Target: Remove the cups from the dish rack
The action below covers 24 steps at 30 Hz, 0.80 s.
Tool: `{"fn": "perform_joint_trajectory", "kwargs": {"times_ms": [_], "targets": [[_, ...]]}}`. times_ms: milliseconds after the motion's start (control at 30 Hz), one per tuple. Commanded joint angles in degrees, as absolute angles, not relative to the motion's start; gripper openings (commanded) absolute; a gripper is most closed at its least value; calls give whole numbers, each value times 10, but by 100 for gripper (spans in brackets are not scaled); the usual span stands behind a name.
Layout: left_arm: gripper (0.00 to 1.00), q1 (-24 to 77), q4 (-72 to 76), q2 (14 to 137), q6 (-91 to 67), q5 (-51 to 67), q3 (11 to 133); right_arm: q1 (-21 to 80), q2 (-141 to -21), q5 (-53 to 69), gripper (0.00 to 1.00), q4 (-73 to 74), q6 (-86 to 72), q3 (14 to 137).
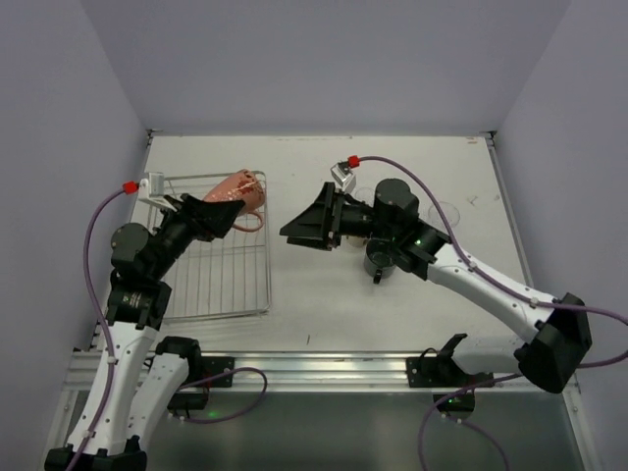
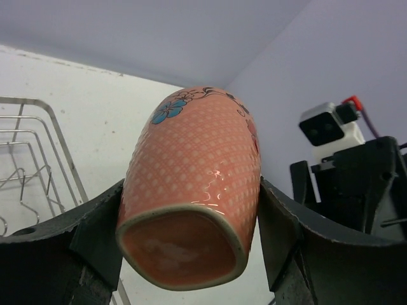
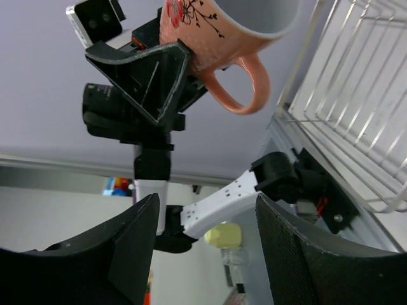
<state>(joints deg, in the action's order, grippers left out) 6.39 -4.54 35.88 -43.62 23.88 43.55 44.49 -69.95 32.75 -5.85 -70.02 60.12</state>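
My left gripper is shut on the orange-red, white-lined cup and holds it tilted in the air over the far right corner of the silver wire dish rack. In the left wrist view the cup fills the space between both fingers. My right gripper is open and empty, right of the rack, pointing at the cup. The right wrist view shows the cup with its handle hanging down, above my open gripper, and the rack at right. No other cup shows in the rack.
A dark handled mug stands on the table under my right arm. A clear glass stands farther right. Grey walls close the table on three sides. The beige-brown cup is only partly in view.
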Motion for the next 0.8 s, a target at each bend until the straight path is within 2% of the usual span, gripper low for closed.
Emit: {"fn": "perform_joint_trajectory", "kwargs": {"times_ms": [0,67,433,767], "targets": [[0,61,140,340,-484,270,411,443,-749,402,64,-245,-806,593],[0,61,169,337,-491,278,404,443,-779,410,63,-307,-820,595],[0,61,272,348,-551,310,378,443,-856,424,60,-364,-794,632],[0,61,330,359,-582,324,347,449,-889,397,49,-423,-778,638]]}}
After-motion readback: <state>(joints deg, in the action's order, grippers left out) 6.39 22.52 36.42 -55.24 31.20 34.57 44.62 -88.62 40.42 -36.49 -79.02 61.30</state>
